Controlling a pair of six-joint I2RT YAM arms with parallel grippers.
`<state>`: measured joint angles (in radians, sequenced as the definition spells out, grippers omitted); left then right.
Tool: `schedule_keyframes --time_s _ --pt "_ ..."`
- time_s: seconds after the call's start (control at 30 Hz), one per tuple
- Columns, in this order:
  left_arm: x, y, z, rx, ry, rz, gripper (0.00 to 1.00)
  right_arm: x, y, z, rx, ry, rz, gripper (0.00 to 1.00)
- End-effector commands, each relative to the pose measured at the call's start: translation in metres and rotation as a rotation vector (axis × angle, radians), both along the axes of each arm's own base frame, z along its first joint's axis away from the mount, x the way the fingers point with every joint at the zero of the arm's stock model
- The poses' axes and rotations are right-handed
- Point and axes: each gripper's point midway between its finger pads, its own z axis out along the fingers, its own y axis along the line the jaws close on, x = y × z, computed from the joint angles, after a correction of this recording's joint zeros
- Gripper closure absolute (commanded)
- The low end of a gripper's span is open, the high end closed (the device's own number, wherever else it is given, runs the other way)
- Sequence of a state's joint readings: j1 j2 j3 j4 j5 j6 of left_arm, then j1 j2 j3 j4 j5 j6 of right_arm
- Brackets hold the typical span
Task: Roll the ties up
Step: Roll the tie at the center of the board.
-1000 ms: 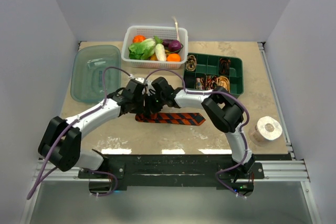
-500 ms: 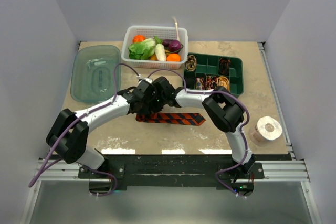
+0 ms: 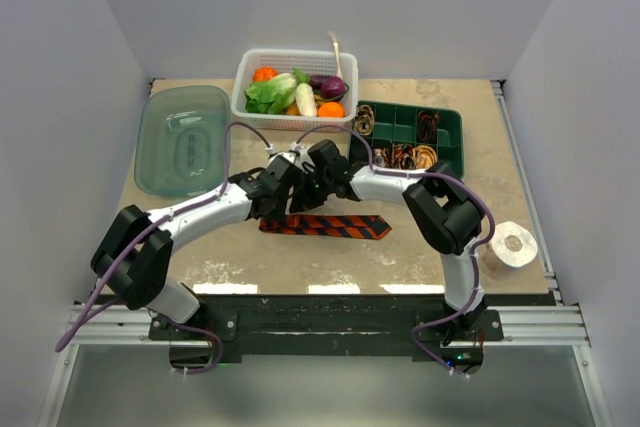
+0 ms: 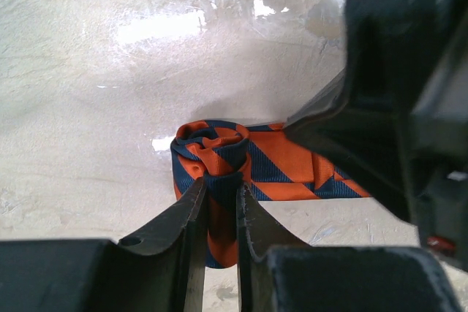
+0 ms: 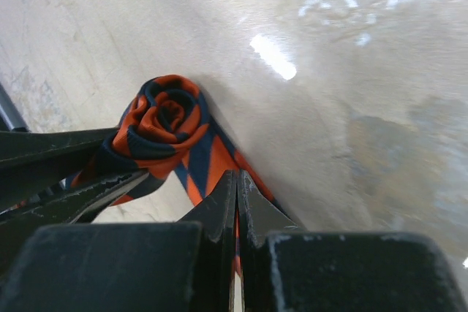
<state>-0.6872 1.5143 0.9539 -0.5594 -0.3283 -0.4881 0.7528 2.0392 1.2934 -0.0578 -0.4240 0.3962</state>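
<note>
no readable text, no labels, no brand marks, no numbers

- Left arm (image 3: 195, 215) reaches inward; left gripper (image 4: 219, 189) pinches the striped tie (image 4: 212, 147), jaws narrowly apart.
- Right arm (image 3: 440, 209) folds inward; right gripper (image 5: 236, 180) is fully closed.

There is one orange-and-dark striped tie (image 3: 335, 226), at least four rolled ties (image 3: 427, 155), one green tray (image 3: 456, 147), one white basket (image 3: 241, 87), one clear tub (image 3: 180, 142) and one white roll (image 3: 510, 245).

Left arm (image 3: 205, 210), right arm (image 3: 385, 185) — farther right
</note>
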Motion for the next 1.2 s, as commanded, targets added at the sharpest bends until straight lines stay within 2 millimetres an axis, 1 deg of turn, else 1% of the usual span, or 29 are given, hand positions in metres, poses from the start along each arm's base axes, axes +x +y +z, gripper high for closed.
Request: schedule_keyframes --time_s 0.0,0.17,0.27,0.37,0.4,0.47,0.5,0.6,0.7,0.83,1.0,1.1,1.17 --pt "-0.007 -0.007 -0.008 0.008 0.036 -0.002 0.94 0.015 -0.016 0.018 -0.008 -0.071 -0.032 1.00" --pt "-0.012 -0.019 -0.015 -0.005 0.055 -0.027 0.93 0.024 -0.027 0.022 -0.019 -0.089 -0.056 1.00" --pt "-0.015 -0.024 -0.021 -0.001 0.073 -0.040 0.91 0.024 -0.029 0.023 -0.022 -0.089 -0.056 1.00" --pt "-0.016 -0.030 -0.023 -0.004 0.080 -0.055 0.84 0.025 -0.031 0.021 -0.028 -0.090 -0.060 1.00" --pt "-0.016 -0.032 -0.023 -0.008 0.081 -0.060 0.79 0.026 -0.032 0.022 -0.030 -0.094 -0.063 1.00" --pt "-0.018 -0.033 -0.024 -0.010 0.083 -0.063 0.71 0.025 -0.032 0.021 -0.030 -0.090 -0.059 1.00" --pt "-0.017 -0.035 -0.022 -0.016 0.079 -0.064 0.65 0.024 -0.032 0.020 -0.029 -0.087 -0.059 1.00" --pt "-0.019 -0.040 -0.021 -0.043 0.080 -0.075 0.55 0.024 -0.033 0.020 -0.030 -0.087 -0.060 1.00" --pt "-0.018 -0.050 -0.014 -0.103 0.066 -0.097 0.48 0.023 -0.032 0.021 -0.029 -0.087 -0.058 1.00" --pt "-0.015 -0.060 0.004 -0.167 0.027 -0.111 0.42 0.023 -0.033 0.024 -0.031 -0.095 -0.052 1.00" --pt "-0.008 -0.054 0.025 -0.185 -0.045 -0.077 0.32 0.024 -0.035 0.033 -0.027 -0.112 -0.055 1.00" --pt "-0.004 -0.049 0.035 -0.205 -0.075 -0.052 0.28 0.023 -0.034 0.040 -0.015 -0.119 -0.052 1.00" --pt "-0.001 -0.044 0.037 -0.226 -0.080 -0.031 0.28 0.024 -0.030 0.049 0.004 -0.120 -0.045 1.00"
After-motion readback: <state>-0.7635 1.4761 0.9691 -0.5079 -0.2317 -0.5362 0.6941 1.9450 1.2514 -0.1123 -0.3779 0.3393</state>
